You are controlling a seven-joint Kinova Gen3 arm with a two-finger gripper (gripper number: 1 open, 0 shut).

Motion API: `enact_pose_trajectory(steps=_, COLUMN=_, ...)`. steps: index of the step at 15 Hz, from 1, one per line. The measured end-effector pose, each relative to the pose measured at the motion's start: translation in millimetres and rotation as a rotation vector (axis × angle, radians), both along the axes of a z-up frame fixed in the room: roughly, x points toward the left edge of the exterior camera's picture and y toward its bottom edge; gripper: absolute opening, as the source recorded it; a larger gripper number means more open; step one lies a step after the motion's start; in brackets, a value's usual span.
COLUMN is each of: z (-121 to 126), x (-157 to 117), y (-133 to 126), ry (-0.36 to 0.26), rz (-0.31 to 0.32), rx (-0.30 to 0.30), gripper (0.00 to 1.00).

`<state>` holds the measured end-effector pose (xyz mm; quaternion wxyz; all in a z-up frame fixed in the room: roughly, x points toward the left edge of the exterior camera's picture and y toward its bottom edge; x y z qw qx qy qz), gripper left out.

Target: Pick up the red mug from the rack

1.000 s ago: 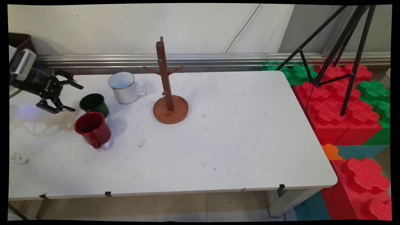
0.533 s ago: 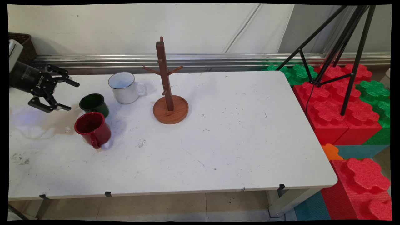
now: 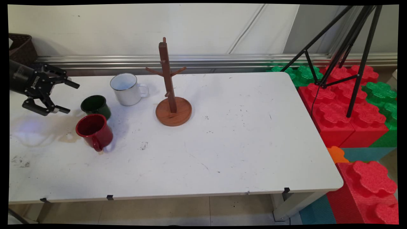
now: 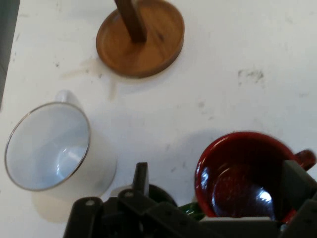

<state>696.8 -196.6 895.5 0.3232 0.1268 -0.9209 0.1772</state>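
Note:
My gripper (image 3: 70, 98) hangs open and holds nothing over the table's far left, just left of a dark green mug (image 3: 95, 106). A red mug (image 3: 94, 130) stands in front of the green one, its handle toward the table's near edge. A white enamel mug (image 3: 125, 89) stands behind them, and a wooden mug tree (image 3: 171, 105) to its right has bare pegs. In the hand view my gripper (image 4: 216, 171) has the red mug (image 4: 237, 173) between its spread fingers, the white mug (image 4: 49, 146) at the left and the tree's base (image 4: 141, 42) at the top. Only a sliver of the green mug (image 4: 185, 210) shows behind the linkage.
A dark wicker basket (image 3: 20, 47) sits at the back left by the wall. A black tripod (image 3: 346, 47) stands on red and green foam blocks (image 3: 349, 111) right of the white table (image 3: 238, 143). A metal rail runs along the wall.
My gripper has drawn back to the left and slightly up, away from the green mug, staying open. The mugs and the tree have not moved.

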Motion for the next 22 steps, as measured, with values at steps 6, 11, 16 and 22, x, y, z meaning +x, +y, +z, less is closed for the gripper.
enact_pose_trajectory(steps=6, z=7, x=-9, y=12, ry=0.050, rz=-0.010, rx=0.013, gripper=1.00)
enact_pose_trajectory(steps=11, z=8, x=-11, y=18, ry=0.056, rz=-0.018, rx=0.014, gripper=1.00)
enact_pose_trajectory(steps=16, z=3, x=-10, y=24, ry=0.034, rz=-0.033, rx=0.015, gripper=1.00)
enact_pose_trajectory(steps=22, z=-12, x=-4, y=31, ry=-0.055, rz=-0.095, rx=-0.002, gripper=1.00)
